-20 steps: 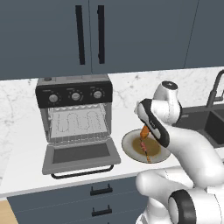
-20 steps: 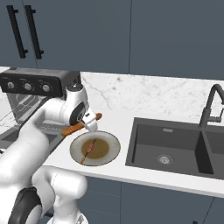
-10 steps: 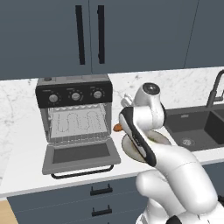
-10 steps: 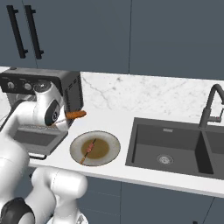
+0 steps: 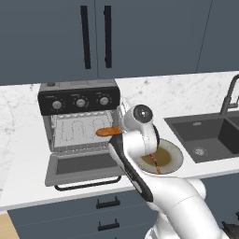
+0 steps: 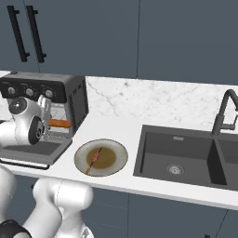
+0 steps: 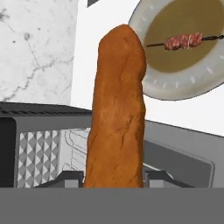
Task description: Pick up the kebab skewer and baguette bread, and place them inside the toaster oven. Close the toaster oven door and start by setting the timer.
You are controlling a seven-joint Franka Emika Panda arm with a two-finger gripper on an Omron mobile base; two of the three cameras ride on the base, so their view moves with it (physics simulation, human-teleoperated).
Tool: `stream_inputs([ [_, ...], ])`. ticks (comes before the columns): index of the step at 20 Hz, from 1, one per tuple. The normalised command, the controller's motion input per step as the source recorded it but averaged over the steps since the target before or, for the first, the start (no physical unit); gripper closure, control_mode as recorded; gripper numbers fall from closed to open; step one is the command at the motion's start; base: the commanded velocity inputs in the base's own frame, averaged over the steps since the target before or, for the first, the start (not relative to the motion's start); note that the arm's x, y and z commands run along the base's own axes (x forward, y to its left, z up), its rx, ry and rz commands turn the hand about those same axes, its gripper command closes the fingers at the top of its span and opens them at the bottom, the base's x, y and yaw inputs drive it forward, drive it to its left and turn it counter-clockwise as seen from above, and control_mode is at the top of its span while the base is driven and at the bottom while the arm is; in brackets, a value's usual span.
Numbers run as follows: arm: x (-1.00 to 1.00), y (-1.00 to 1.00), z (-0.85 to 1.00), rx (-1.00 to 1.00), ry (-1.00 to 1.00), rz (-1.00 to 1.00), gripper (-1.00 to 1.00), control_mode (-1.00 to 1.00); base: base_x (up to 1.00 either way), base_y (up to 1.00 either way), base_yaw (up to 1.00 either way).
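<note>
My gripper (image 5: 117, 133) is shut on the baguette bread (image 5: 108, 131), an orange-brown loaf, and holds it level in front of the open toaster oven (image 5: 79, 98), at the right side of its mouth. In the hand view the baguette bread (image 7: 117, 113) rises between my fingertips (image 7: 70, 178), above the wire rack (image 7: 48, 153). The toaster oven door (image 5: 84, 164) lies folded down flat. The kebab skewer (image 5: 156, 164) rests on a round brown plate (image 5: 173, 154) to the right of the oven; the kebab skewer (image 6: 94, 158) also shows in the right base view.
A dark sink (image 6: 186, 158) with a black faucet (image 6: 225, 111) lies right of the plate (image 6: 116, 160). Dark cabinets with black handles (image 5: 95, 37) hang above. The marble counter's front edge runs just below the open door.
The arm has swung left from above the plate to the oven's mouth, carrying the baguette bread with it. The skewer stays on the plate.
</note>
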Motion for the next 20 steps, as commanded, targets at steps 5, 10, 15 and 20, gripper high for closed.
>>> stream_inputs([
  [5, 0.02, 0.43, 0.10, 0.16, -0.04, 0.00, 1.00, -1.00, 0.00, 0.00, 0.00],
  [10, 0.23, 0.70, 0.02, 0.08, -0.06, 0.00, 1.00, -1.00, 0.00, 0.00, 0.00],
  [15, 0.36, 0.77, 0.00, 0.00, -0.05, -0.02, 1.00, -1.00, 0.00, 0.00, 0.00],
  [20, 0.46, 0.62, 0.04, 0.00, -0.06, -0.07, 1.00, -1.00, 0.00, 0.00, 0.00],
])
